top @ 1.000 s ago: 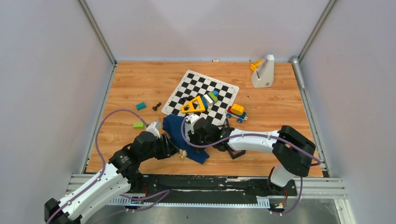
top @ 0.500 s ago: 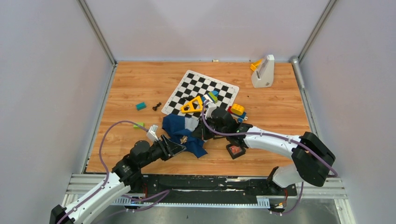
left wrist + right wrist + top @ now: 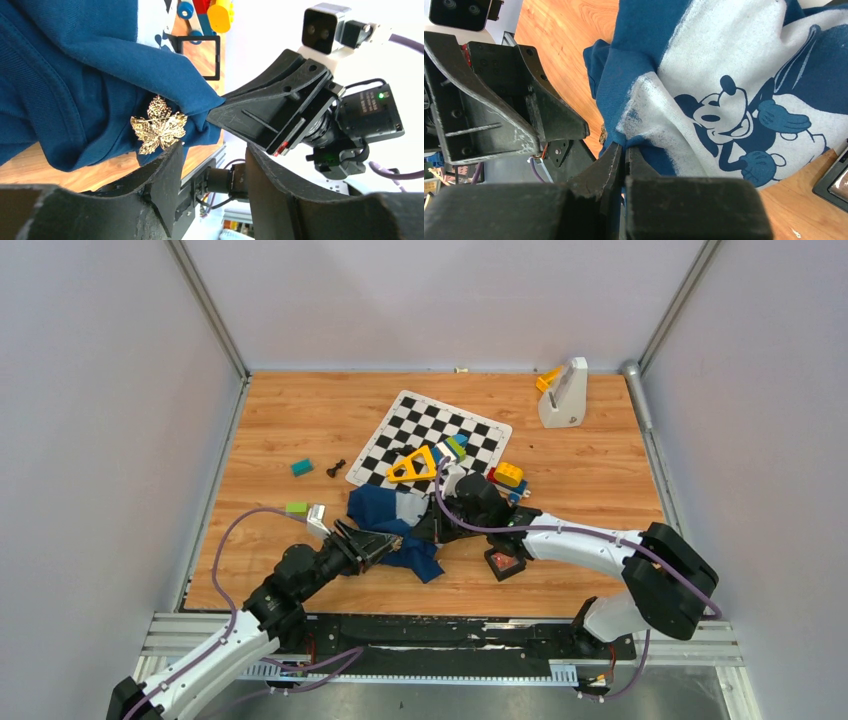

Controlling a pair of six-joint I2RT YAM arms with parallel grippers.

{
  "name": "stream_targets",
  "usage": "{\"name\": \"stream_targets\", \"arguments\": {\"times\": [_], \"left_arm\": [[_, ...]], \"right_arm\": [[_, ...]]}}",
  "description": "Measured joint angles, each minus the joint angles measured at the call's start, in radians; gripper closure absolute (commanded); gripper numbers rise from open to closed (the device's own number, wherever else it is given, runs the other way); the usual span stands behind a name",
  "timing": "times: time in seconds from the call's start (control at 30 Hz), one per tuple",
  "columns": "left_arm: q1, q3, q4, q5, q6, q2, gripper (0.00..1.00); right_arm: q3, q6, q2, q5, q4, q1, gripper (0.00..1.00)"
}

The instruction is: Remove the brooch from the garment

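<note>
The brooch (image 3: 159, 125), still pinned on a fold of the garment (image 3: 75, 65), sat just beside the left gripper (image 3: 212, 160), which had moved in with fingers apart while the right gripper (image 3: 625, 150) kept pinching the cloth.

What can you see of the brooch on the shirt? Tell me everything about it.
The brooch is a small gold-coloured leaf, maple-like with pointed lobes and a beaded cluster on top, looking like shiny textured metal. It lies flat on a fold of the blue shirt near its edge, apparently pinned on; the pin is hidden. One finger of the open left gripper sits right by its lower edge; contact is unclear. The shut right gripper pinches the cloth beside it.
</note>
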Motion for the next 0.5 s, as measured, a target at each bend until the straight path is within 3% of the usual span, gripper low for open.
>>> {"name": "stream_targets", "arguments": {"times": [0.3, 0.4, 0.5], "left_arm": [[0.000, 0.000, -0.110, -0.063, -0.060, -0.038, 0.33], [0.000, 0.000, -0.187, -0.085, -0.072, -0.066, 0.36], [0.000, 0.002, -0.201, -0.095, -0.085, -0.066, 0.46]], "right_arm": [[-0.013, 0.004, -0.003, 0.005, 0.009, -0.003, 1.00], [-0.017, 0.005, -0.003, 0.007, 0.010, -0.006, 1.00], [-0.018, 0.008, -0.003, 0.007, 0.011, -0.008, 1.00]]}}
